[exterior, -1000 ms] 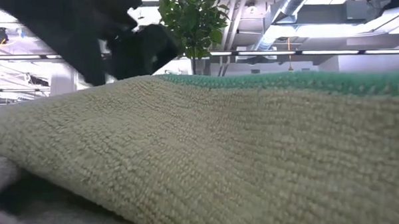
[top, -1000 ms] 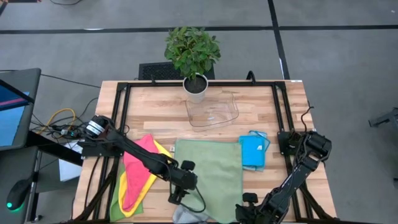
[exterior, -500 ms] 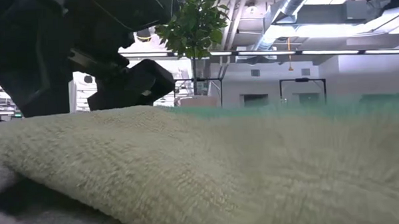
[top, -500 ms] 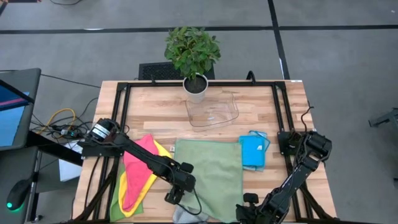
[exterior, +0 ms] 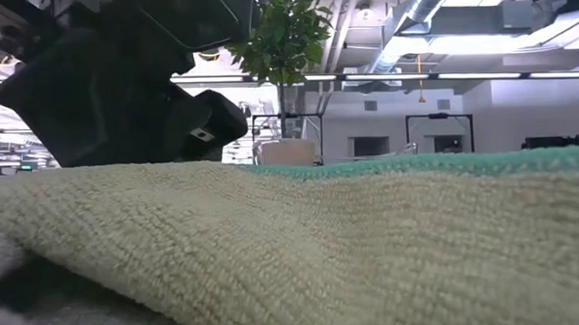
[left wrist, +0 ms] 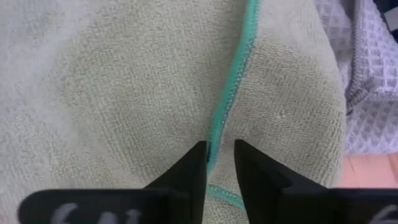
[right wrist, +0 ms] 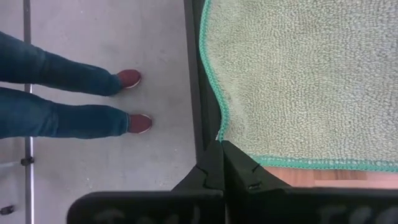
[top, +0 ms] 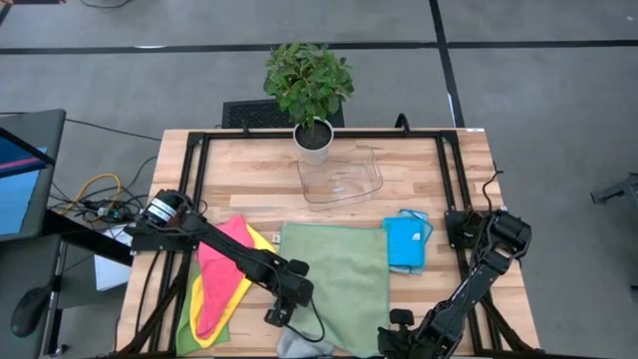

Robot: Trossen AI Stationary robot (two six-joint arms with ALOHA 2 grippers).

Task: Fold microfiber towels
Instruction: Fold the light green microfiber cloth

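Left gripper (left wrist: 217, 158) sits low at the near left corner of the green towel (top: 337, 281), fingers (left wrist: 191, 171) narrowed to a slim gap straddling the teal hem (left wrist: 233, 87); they touch the pile, but can't tell if the hem is actually pinched. Grey waffle cloth (left wrist: 367, 74) lies just beside that corner. Right gripper (right wrist: 221, 163) is fully closed at the towel's near right corner, fingertips against the hem, pinching the corner; a person's legs (right wrist: 59, 93) stand on the floor past the table edge. Green towel lies spread flat mid-table, near edge. Blue towel (top: 406, 242) lies folded to its right, pink towel (top: 221, 271) on yellow (top: 202, 302) to its left, clear tray (top: 342, 179) and plant (top: 309, 92) behind. No readable writing anywhere.
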